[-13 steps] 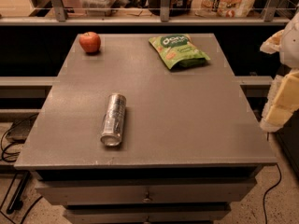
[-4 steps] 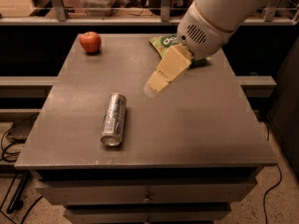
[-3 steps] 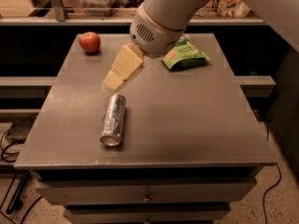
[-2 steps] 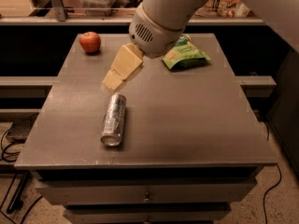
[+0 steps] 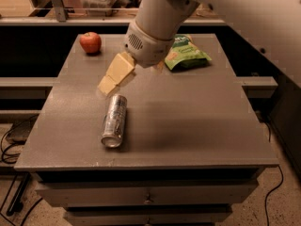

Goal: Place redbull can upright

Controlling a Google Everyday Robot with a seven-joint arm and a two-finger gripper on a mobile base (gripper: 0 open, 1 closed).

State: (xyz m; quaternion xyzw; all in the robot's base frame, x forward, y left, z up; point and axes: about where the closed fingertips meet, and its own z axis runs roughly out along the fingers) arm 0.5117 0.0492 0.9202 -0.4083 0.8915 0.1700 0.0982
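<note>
Redbull can (image 5: 114,120) lies on its side in the front-left part of the table (image 5: 197,126), one end facing the front edge. My gripper (image 5: 113,76) hangs just behind its far end; it is open. Apple (image 5: 90,42) at the back-left corner; green bag (image 5: 188,54) near the back edge.

Slim silver metal redbull can (image 5: 114,120) — shiny silver end, darker bluish panels along its side. Pale yellow gripper (image 5: 107,85) sits just beyond the can's far end, on an off-white arm (image 5: 160,18). Round red apple (image 5: 90,42); crinkled green snack bag (image 5: 186,54) with white markings; matte grey tabletop (image 5: 197,121) — faintly speckled.
</note>
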